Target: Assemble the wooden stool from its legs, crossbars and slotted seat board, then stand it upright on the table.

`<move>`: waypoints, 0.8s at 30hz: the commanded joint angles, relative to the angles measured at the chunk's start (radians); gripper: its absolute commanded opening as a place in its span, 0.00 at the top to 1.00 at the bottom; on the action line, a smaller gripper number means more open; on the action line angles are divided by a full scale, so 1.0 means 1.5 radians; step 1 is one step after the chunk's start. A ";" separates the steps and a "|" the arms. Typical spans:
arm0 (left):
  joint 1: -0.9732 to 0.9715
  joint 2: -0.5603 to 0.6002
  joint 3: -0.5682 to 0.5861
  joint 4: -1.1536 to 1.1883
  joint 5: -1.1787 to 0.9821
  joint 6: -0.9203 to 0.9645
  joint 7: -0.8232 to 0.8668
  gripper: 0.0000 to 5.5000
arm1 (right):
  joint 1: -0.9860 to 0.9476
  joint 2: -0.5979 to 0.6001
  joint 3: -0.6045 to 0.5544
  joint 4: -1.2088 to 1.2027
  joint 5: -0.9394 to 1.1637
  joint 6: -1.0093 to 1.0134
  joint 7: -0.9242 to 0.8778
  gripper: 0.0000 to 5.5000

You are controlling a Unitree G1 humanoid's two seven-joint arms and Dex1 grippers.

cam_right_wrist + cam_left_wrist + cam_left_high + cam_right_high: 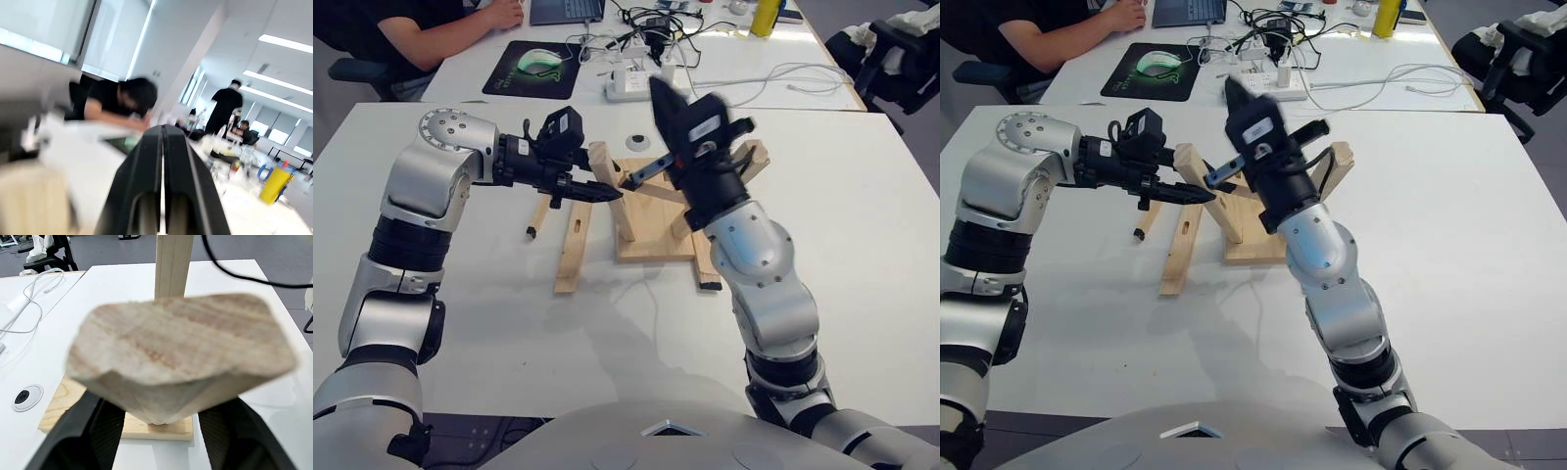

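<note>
The pale wooden seat board (656, 235) lies flat on the white table (862, 245), with legs sticking up from it. One leg (615, 211) leans at its left edge, and another (752, 159) rises at the far right. My left gripper (602, 193) reaches in from the left and is shut on the leaning leg, whose end grain (181, 357) looms between its fingers (83, 431). My right gripper (634, 180) hovers above the board, pointing forward, shut with nothing between its fingers (151, 186). A slotted wooden bar (573, 245) and a short crossbar (537, 217) lie left of the board.
Another wooden piece (706, 266) lies at the board's near right corner. A cable grommet (637, 142) sits in the table behind the stool. The far desk holds a power strip with cables (631, 80), a mouse pad (533, 67) and a yellow bottle (765, 17).
</note>
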 commanded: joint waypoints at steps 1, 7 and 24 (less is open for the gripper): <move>0.047 0.013 0.009 -0.022 -0.024 0.044 -0.003 0.62 | 0.075 -0.105 0.105 0.058 -0.009 0.148 0.084 1.00; 0.053 0.020 0.032 -0.035 -0.031 0.054 0.006 0.62 | 0.060 -0.120 0.105 0.050 -0.012 0.173 0.098 1.00; 0.203 0.025 0.106 -0.118 -0.070 0.046 0.072 0.62 | 0.059 -0.112 0.081 0.053 -0.011 0.098 0.117 1.00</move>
